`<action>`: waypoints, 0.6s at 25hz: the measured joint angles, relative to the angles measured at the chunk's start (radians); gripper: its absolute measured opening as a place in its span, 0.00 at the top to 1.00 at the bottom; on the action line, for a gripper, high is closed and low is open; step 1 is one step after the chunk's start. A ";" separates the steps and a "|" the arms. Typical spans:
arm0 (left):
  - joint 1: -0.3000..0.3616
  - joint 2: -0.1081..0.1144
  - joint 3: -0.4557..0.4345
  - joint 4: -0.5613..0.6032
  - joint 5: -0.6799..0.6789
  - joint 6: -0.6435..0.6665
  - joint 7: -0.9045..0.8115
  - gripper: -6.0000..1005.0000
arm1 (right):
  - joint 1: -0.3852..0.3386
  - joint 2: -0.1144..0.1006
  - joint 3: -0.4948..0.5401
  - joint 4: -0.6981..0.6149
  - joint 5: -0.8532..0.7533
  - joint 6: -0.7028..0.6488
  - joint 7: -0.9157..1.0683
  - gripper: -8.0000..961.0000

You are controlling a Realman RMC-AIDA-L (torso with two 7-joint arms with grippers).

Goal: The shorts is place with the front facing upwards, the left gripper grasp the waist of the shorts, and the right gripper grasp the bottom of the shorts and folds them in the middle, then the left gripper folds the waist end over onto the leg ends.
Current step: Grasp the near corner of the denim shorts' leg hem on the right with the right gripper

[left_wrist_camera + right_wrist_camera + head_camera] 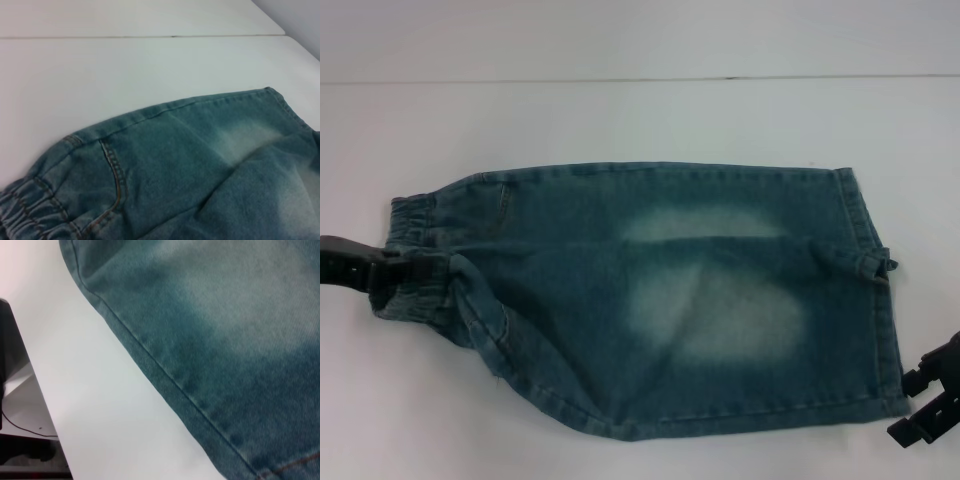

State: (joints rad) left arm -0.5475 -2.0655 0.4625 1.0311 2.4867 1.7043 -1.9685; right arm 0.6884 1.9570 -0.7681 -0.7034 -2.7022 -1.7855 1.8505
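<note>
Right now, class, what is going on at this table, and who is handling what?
A two-armed robot is folding denim shorts on a white table. The shorts already lie doubled lengthwise, elastic waist toward the robot's left, leg hems toward its right. The left gripper is at the waist, apparently pinching it. The right gripper sits just off the near hem corner, holding nothing. The waist-over-hems fold is not yet done.

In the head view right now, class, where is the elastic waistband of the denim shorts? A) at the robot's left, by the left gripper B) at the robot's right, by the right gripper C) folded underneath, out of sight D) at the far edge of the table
A: the gathered waistband lies at the left end of the shorts, where the left gripper meets it; the right gripper sits by the leg hems.
</note>
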 joint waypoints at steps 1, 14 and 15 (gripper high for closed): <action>-0.001 0.002 0.000 -0.005 0.000 -0.001 0.001 0.96 | 0.003 0.000 0.001 0.001 0.001 0.000 0.001 0.07; 0.002 0.002 0.002 -0.012 0.000 -0.011 0.005 0.96 | 0.021 0.023 0.009 0.001 0.006 0.031 -0.024 0.10; 0.003 0.002 0.001 -0.012 0.000 -0.011 0.005 0.96 | 0.021 0.024 0.008 0.001 0.004 0.034 -0.027 0.10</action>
State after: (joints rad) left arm -0.5449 -2.0638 0.4631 1.0188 2.4865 1.6934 -1.9634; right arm 0.7097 1.9807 -0.7604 -0.7025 -2.6977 -1.7519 1.8236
